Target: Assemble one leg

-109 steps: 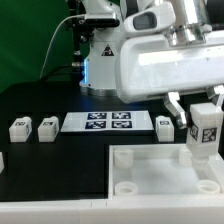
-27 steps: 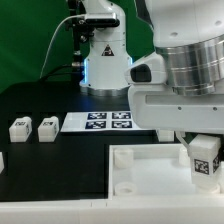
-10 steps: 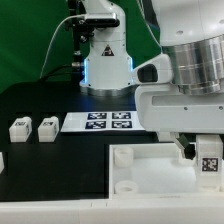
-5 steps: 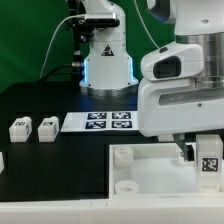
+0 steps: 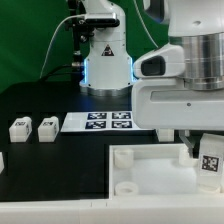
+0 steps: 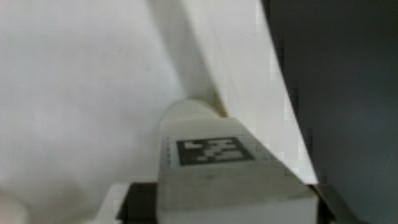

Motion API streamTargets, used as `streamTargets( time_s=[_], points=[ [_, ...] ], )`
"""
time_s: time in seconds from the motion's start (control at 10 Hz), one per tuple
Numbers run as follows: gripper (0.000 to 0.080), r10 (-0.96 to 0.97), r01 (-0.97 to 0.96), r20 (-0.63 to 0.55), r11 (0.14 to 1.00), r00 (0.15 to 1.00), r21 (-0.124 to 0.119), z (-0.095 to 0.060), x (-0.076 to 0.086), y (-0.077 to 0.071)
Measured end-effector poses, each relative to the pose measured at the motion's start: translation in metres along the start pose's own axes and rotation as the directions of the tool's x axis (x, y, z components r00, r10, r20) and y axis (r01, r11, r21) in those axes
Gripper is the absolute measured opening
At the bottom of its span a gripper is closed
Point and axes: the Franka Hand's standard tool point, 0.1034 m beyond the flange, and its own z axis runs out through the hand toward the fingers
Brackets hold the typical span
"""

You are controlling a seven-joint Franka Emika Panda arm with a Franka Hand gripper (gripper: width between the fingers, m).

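Observation:
My gripper is shut on a leg, a small white block with a black-and-white tag, and holds it low over the near right corner of the large white tray. In the wrist view the leg fills the middle between my dark fingers, right against the tray's white wall. Two more legs stand on the black table at the exterior view's left. The socket under the held leg is hidden.
The marker board lies on the table behind the tray. The arm's large white body hangs over the exterior view's right. Another robot base stands at the back before a green backdrop.
The gripper with the leg has come down from above the tray to its near right corner. In the last second the arm's upper body has turned a little while the leg stayed about where it was.

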Motion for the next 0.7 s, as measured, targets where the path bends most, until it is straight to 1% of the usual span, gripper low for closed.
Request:
streamTargets(
  time_s=[0.1, 0.2, 0.3, 0.4, 0.5, 0.6, 0.7],
  points=[
    [0.0300, 0.195, -0.194, -0.001, 0.981, 0.981, 0.017, 0.0014, 0.0005, 0.0005],
    [0.0300, 0.379, -0.378, 0.004, 0.924, 0.926, 0.047, 0.0030, 0.0014, 0.0014],
    [0.0300, 0.571, -0.571, 0.024, 0.818, 0.821, 0.074, 0.0037, 0.0007, 0.0014],
    [0.0300, 0.695, -0.696, 0.047, 0.712, 0.717, 0.087, 0.0043, -0.0012, -0.0006],
    [0.0300, 0.728, -0.730, 0.059, 0.678, 0.683, 0.087, 0.0045, -0.0020, -0.0015],
    [0.0300, 0.781, -0.784, 0.072, 0.614, 0.620, 0.086, 0.0047, -0.0028, -0.0027],
    [0.0299, 0.778, -0.781, 0.072, 0.619, 0.624, 0.086, 0.0048, -0.0028, -0.0025]
  ],
)
